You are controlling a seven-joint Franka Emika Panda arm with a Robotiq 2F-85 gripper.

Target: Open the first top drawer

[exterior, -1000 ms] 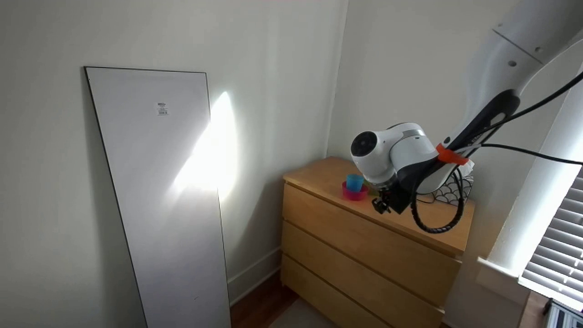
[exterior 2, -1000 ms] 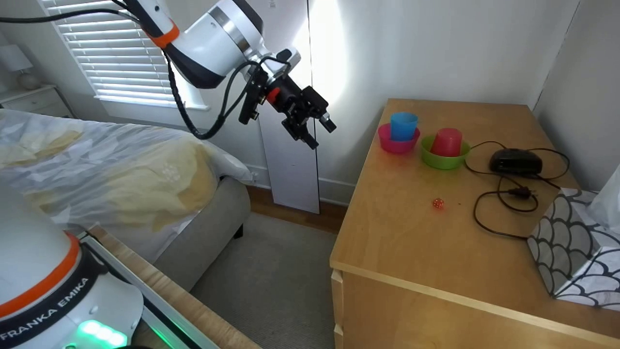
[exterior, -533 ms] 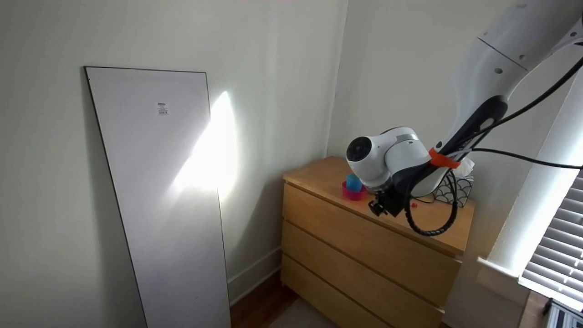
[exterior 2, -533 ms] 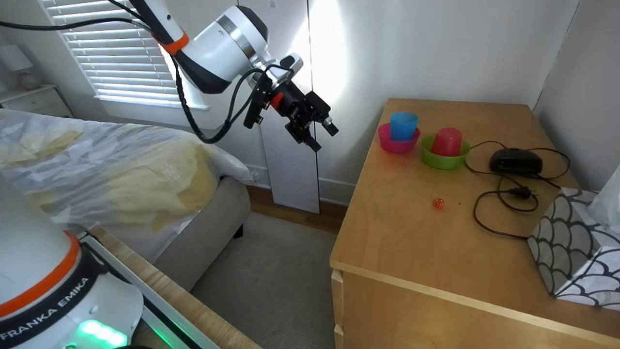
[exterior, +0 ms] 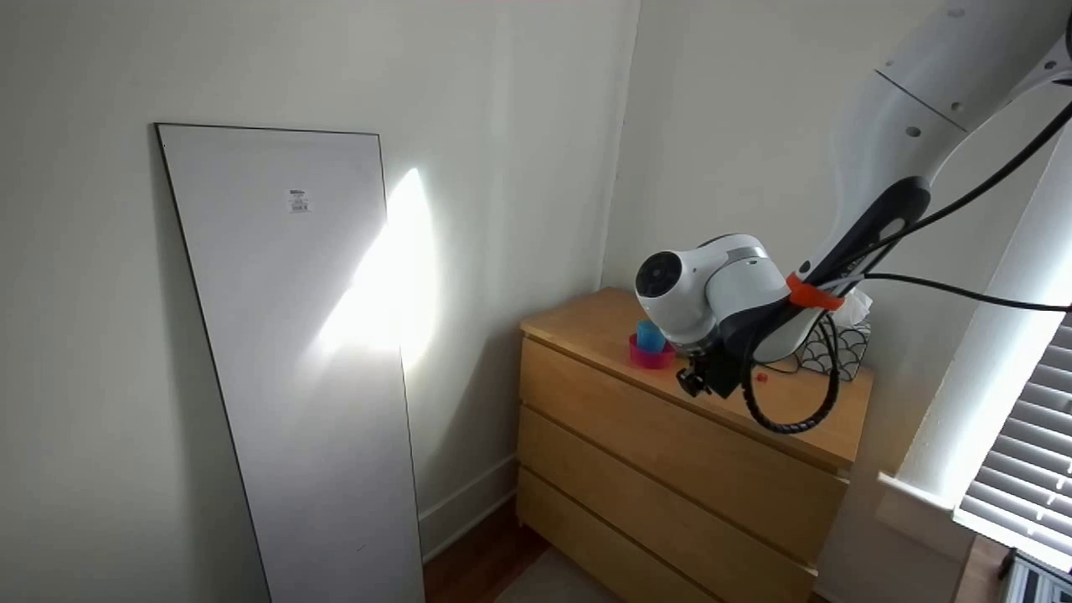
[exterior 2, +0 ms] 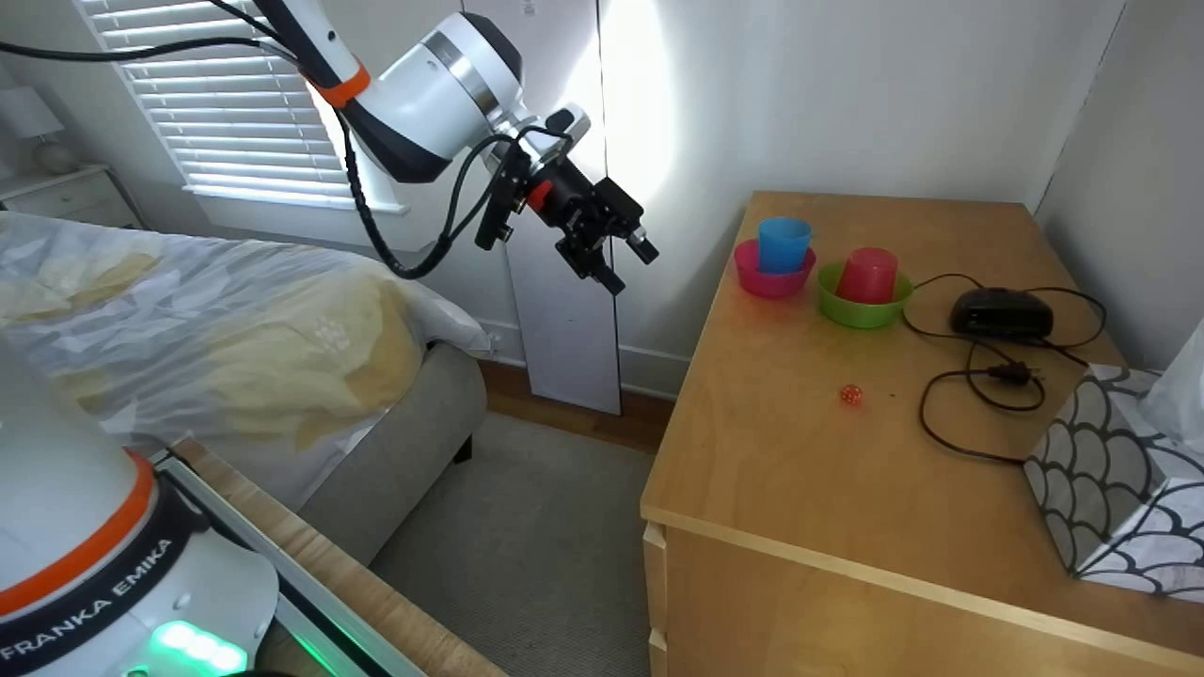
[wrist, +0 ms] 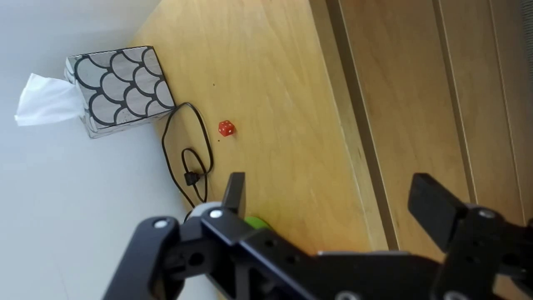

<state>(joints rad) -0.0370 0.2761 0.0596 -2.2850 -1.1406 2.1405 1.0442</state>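
Observation:
The first top drawer [exterior: 653,414] is the wide, plain light-wood front just under the dresser top in an exterior view. It looks shut, in line with the two lower fronts. Its front also shows in the wrist view [wrist: 399,96], below a dark gap under the top's edge. Only its end edge [exterior 2: 655,583] shows in an exterior view. My gripper [exterior 2: 632,267] is open and empty, in the air in front of the dresser and apart from it. In the wrist view the gripper [wrist: 329,177] has its fingertips wide apart, across the line of the dresser's front edge.
On the dresser top [exterior 2: 771,451] stand a pink bowl [exterior 2: 767,280] with a blue cup [exterior 2: 784,244], a green bowl [exterior 2: 851,312] with a red cup [exterior 2: 870,275], a red die [exterior 2: 850,395], a black device [exterior 2: 1001,313] with cables, and a tissue box [exterior 2: 1101,470]. A bed [exterior 2: 235,348] stands opposite.
The arm and gripper have moved a little downward and toward the dresser, mostly in the first half second. They have barely moved since. The drawer and the objects have not moved.

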